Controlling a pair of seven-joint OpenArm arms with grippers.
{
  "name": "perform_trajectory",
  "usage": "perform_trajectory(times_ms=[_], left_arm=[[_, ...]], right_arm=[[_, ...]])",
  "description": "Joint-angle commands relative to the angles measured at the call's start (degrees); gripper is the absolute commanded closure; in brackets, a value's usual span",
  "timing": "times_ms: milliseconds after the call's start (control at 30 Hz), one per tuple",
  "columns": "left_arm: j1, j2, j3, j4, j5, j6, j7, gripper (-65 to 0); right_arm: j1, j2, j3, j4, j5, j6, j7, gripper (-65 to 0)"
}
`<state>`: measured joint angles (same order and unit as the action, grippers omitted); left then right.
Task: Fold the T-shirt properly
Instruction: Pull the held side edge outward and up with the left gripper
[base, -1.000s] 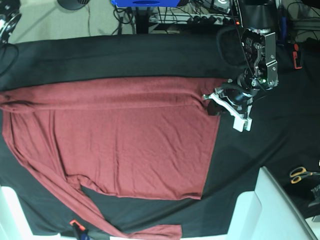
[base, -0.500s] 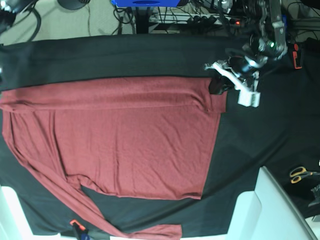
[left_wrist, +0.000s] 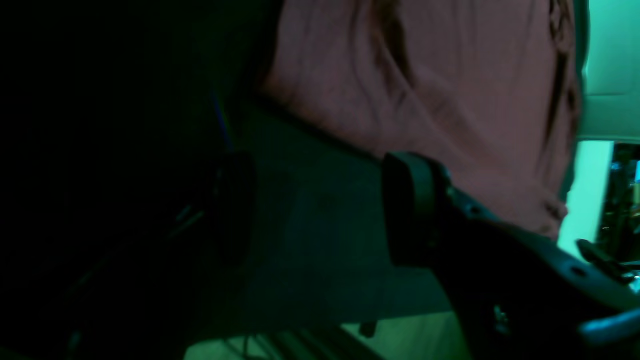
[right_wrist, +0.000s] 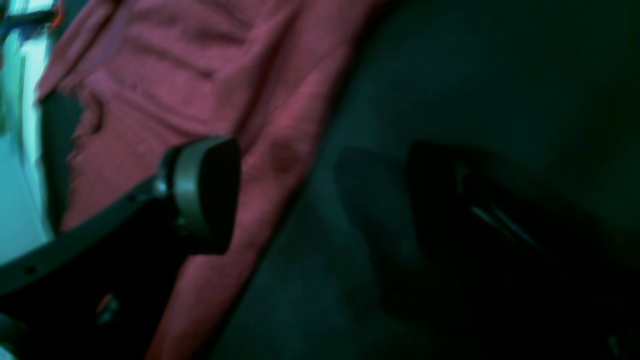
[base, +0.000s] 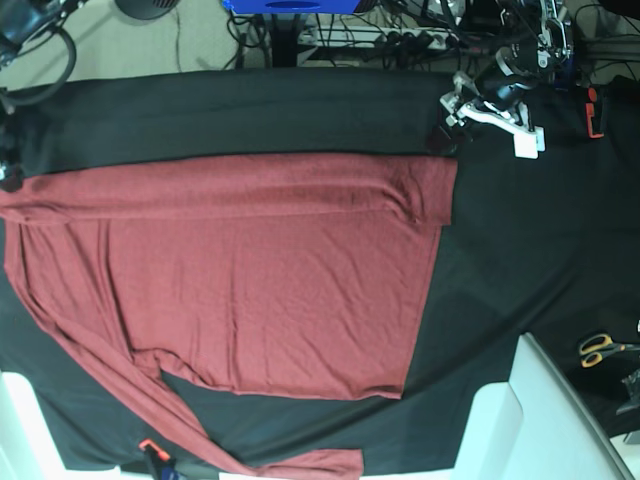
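My left gripper (base: 487, 118) has let go of the shirt (base: 240, 290) and risen toward the far right corner of the black cloth (base: 250, 110), jaws now apart and empty; earlier it pinched the shirt's right edge. My right gripper (right_wrist: 320, 195) hangs open over the cloth beside the shirt's left end, holding nothing. One maroon shirt lies flat across the cloth's middle, one sleeve trailing to the near edge. One pair of scissors (base: 600, 348) sits at right. No writing is legible.

The left gripper (base: 487, 118) has let go of the T-shirt (base: 250, 270) and lifted away.
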<state>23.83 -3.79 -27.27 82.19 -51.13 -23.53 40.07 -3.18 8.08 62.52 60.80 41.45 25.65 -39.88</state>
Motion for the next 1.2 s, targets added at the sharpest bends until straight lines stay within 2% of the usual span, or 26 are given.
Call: perform_trajectory(times_ms=[0,67,167,333,500,733,833,967,1167], left_arm=[[-0.1,-0.4,-0.1,1.3,-1.9,-1.1,-0.8,-39.0],[0.3,-0.4,-0.6,2.9,-2.4,-3.9,-0.8,-39.2],[1.0,-1.0,-0.8,4.7,-2.4,-7.5,-0.8,-39.2],[1.1,-1.2,-0.4,4.4,-2.3,-7.6,-0.8,-39.2],[-0.9,0.7,-0.8,-1.5,-2.3,-7.7,-1.2,-39.2],[-4.3,0.8,-0.3,-5.1,-1.8,-7.7,-1.2,-39.2],[-6.0,1.0,-0.2,-5.5,2.0,-7.7,-1.2,-39.2],[-7.3,2.9,-0.5,-5.5,6.1,-7.7,-1.1,-39.2],[-8.9,3.7,-0.1,-6.3,6.3,-7.7,-1.1,-39.2]], right_arm=[[-0.3,1.6,0.3,-0.5,0.5,1.6,0.6,-42.8],[-0.8,2.1,0.3,-0.6,0.5,4.3,0.4,-39.6],[-2.4,2.2,0.2,3.5,0.5,5.3,0.2,-39.2],[-2.3,1.9,0.4,7.7,0.9,5.3,-3.5,-42.6],[1.3,2.7,0.2,-0.8,0.4,5.3,-0.9,-43.2],[5.3,7.4,-0.3,-14.0,0.4,5.5,3.2,-43.2],[6.9,9.3,-3.5,-18.1,0.4,5.8,5.2,-43.2],[8.2,9.6,-6.7,-20.1,0.4,5.6,8.9,-43.1],[9.4,9.6,-9.0,-20.4,0.4,5.5,9.9,-42.6]])
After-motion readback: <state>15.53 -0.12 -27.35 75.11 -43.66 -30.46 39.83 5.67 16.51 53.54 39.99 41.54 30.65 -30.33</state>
